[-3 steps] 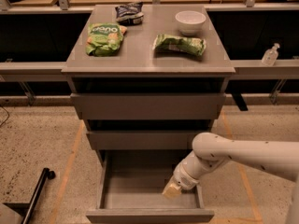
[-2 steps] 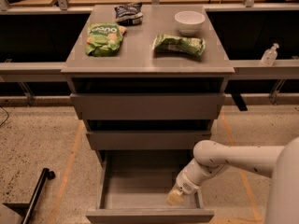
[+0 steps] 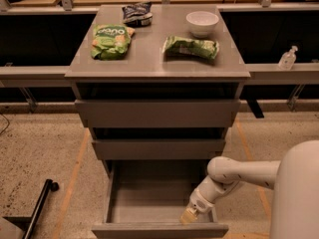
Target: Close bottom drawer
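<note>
The bottom drawer [image 3: 159, 229] of the grey cabinet is pulled far out; its shallow grey box is open to view and looks empty. The middle drawer [image 3: 158, 149] and top drawer [image 3: 157, 112] above it are nearly in. My gripper [image 3: 189, 216] reaches down from the white arm on the right into the drawer's front right corner, just behind the front panel. Its tan fingertips sit close to the inside of that panel.
On the cabinet top lie a green snack bag [image 3: 110, 41], a second green bag [image 3: 191, 47], a dark bag [image 3: 136, 12] and a white bowl [image 3: 202, 23]. A sanitizer bottle [image 3: 287, 58] stands on the right shelf. A black rod [image 3: 38, 210] lies on the floor at left.
My gripper has moved forward and down inside the drawer, from mid right toward the front panel. The drawer stays equally far out.
</note>
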`<state>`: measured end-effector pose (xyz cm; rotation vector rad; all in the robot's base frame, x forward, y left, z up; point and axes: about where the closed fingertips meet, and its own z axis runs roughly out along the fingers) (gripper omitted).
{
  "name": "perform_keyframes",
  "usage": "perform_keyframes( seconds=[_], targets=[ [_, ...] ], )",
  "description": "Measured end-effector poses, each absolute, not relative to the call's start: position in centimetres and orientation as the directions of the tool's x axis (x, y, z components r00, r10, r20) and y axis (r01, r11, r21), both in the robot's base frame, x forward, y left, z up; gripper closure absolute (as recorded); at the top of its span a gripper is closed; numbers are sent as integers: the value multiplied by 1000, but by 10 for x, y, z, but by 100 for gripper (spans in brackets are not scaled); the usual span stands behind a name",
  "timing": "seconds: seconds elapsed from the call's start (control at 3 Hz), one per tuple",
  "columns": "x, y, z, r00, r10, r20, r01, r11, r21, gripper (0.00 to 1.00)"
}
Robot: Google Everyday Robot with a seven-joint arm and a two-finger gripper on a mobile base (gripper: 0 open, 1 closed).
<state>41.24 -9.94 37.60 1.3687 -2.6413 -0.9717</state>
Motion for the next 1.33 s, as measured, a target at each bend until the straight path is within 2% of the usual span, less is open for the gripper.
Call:
perform_keyframes(
  seconds=[0.67, 1.33],
  targets=[
    [413, -108, 349, -651, -713, -260, -713, 457, 532, 100],
    [427, -109, 272, -677, -701, -223, -689, 499, 525, 100]
  ],
)
